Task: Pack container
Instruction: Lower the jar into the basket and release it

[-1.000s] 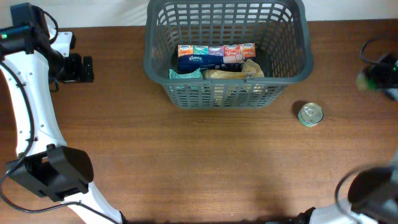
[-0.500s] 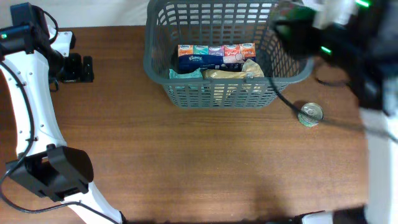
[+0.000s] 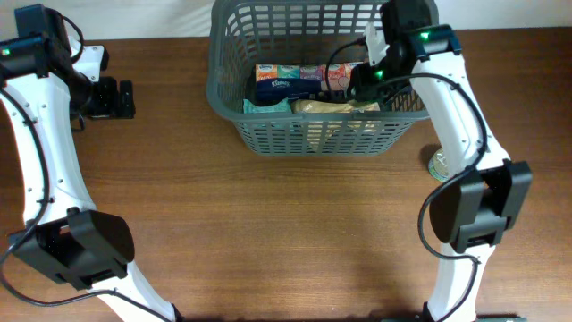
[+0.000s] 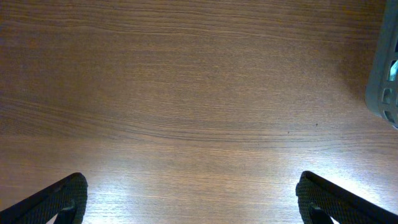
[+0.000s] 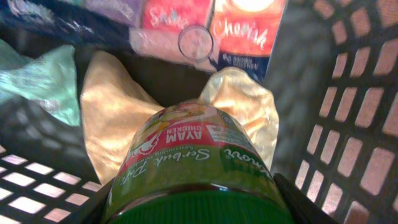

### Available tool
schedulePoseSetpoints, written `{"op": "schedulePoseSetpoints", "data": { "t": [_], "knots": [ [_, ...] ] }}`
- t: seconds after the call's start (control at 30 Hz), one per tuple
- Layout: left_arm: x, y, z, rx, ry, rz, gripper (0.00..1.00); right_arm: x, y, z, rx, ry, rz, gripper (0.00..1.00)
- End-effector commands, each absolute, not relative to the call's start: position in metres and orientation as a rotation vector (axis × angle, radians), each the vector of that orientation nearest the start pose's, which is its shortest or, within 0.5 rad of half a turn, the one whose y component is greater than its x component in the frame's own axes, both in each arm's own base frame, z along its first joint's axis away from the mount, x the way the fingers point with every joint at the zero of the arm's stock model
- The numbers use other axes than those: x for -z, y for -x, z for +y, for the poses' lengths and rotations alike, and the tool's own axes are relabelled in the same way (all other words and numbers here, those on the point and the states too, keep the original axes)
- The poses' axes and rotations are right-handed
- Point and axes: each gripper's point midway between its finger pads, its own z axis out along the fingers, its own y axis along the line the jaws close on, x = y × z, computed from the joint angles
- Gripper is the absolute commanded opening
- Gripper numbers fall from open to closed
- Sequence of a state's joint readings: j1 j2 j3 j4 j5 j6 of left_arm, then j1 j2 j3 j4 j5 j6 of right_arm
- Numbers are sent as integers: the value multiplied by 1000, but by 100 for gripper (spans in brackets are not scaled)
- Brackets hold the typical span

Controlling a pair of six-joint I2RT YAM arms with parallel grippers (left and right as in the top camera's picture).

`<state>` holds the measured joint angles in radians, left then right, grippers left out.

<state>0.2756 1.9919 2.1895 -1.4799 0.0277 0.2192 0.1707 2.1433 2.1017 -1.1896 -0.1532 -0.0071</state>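
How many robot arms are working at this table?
2. The left arm is at the table's left edge, the left gripper open over bare wood; the right arm reaches into the basket, the right gripper holding a green-lidded jar.

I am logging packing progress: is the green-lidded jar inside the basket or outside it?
Inside, not yet released: the right gripper holds the jar between the basket walls, above a yellow bag.
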Motion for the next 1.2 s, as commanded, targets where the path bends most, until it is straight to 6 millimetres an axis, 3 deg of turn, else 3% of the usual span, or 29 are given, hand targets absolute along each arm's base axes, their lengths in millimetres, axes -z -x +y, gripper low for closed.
{"op": "schedulePoseSetpoints", "data": {
  "t": [0.0, 0.03, 0.1, 0.13, 0.37, 0.4, 0.53, 0.57, 0.7, 0.77, 0.83, 0.97, 1.0, 1.03, 1.1, 1.17],
  "knots": [
    [-223, -412, 110, -40, 89, 2858, 99, -158, -476, 96, -167, 208, 2817, 4],
    [-223, -412, 110, -39, 89, 2858, 99, -155, -475, 90, -123, 178, 2829, 4],
    [-223, -412, 110, -39, 89, 2858, 99, -152, -471, 77, -27, 116, 2853, 25],
    [-223, -412, 110, -39, 89, 2858, 99, -152, -470, 75, -16, 111, 2859, 28],
    [-223, -412, 110, -40, 89, 2858, 99, -138, -459, 70, 24, 109, 2911, 29],
    [-223, -412, 110, -39, 89, 2858, 99, -138, -459, 70, 24, 110, 2912, 36],
    [-223, -412, 110, -39, 89, 2858, 99, -138, -460, 71, 21, 111, 2906, 82],
    [-223, -412, 110, -40, 89, 2857, 99, -139, -462, 72, 9, 112, 2899, 88],
    [-223, -412, 110, -39, 89, 2858, 99, -154, -470, 74, -6, 108, 2839, 91],
    [-223, -412, 110, -40, 89, 2857, 99, -173, -477, 75, -17, 105, 2783, 91],
    [-223, -412, 110, -39, 89, 2858, 99, -208, -482, 77, -40, 102, 2703, 90],
    [-223, -412, 110, -39, 89, 2858, 99, -309, -478, 80, -102, 99, 2488, 90],
    [-223, -412, 110, -40, 89, 2857, 99, -346, -472, 79, -110, 94, 2398, 90],
    [-223, -412, 110, -40, 89, 2858, 99, -369, -468, 76, -106, 87, 2342, 90],
    [-223, -412, 110, -40, 89, 2857, 99, -414, -457, 61, -59, 43, 2224, 91],
    [-223, -412, 110, -40, 89, 2858, 99, -450, -440, 22, 97, -70, 2130, 92]
  ]
}}
